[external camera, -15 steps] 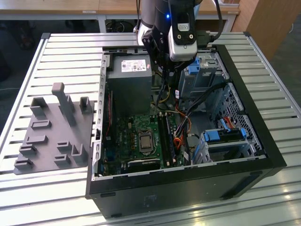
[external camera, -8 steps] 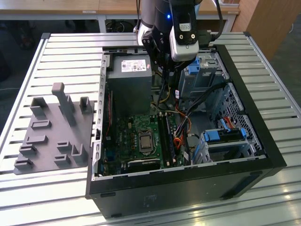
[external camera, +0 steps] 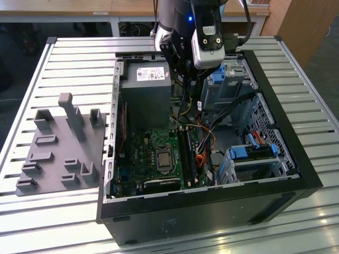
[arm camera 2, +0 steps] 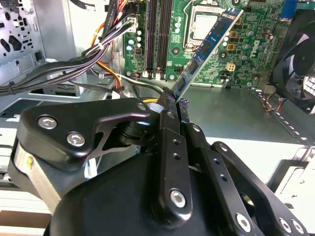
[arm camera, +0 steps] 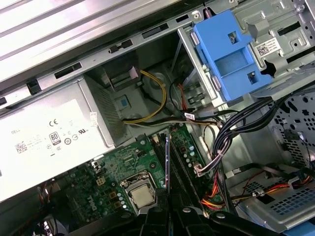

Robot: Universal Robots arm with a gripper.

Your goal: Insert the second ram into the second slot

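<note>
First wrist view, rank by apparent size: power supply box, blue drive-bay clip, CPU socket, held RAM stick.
1. grey metal power supply box
2. chunky light-blue plastic drive-bay clip
3. square silver CPU socket
4. thin blue RAM stick, edge-on in the jaws and nearest the camera; unsure against the socket.

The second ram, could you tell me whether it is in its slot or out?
Out: the claw grips the second ram, held clear of the motherboard.

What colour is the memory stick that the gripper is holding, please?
Blue with dark chips; the second ram shows best in the second wrist view.
</note>
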